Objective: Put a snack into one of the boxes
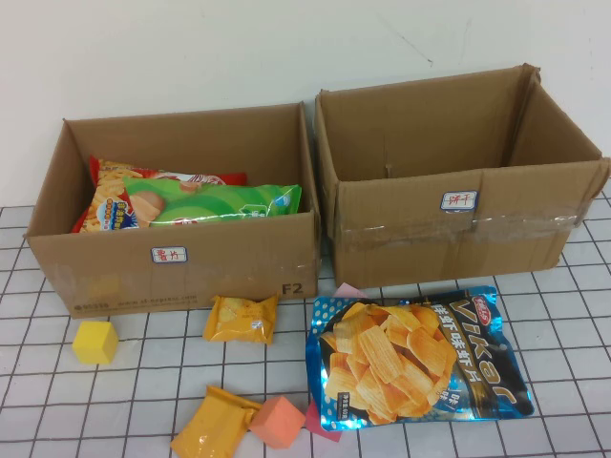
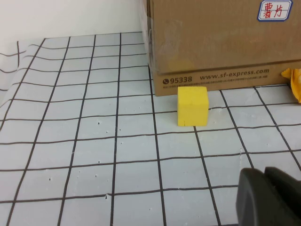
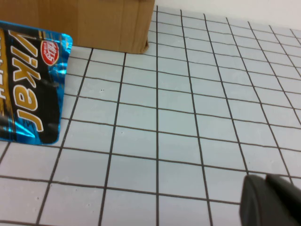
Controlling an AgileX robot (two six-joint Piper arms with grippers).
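The blue chip bag [image 1: 415,360] is lying at 10 o'clock of the closed right end effector [image 3: 273,200], nearer than the closed left end effector [image 2: 270,197].

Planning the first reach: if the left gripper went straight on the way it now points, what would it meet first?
Probably the yellow cube; the shut left gripper sits low over the gridded table, slightly off that line, so it might pass beside it and meet the left box. Depth is unclear.
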